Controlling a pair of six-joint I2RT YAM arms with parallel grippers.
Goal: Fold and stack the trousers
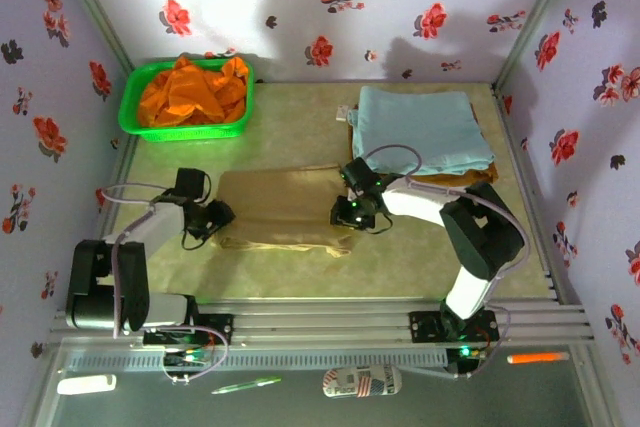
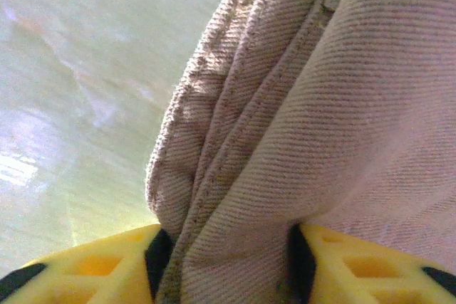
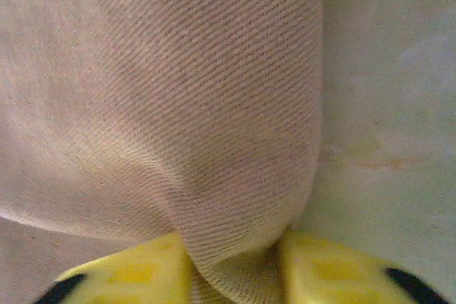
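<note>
Left jaws are closing on a seamed bunch of the trousers (image 2: 342, 140); right jaws are closing on a smooth fold of them. The trousers lie spread mid-worktop (image 1: 400, 267), between our two arms. We judge a fold is in hand. Next, we must lift both ends together and lay them evenly over the rest.

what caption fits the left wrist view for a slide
Left gripper with jaws closing on a bunched, seamed fold of the trousers against the pale table
</note>
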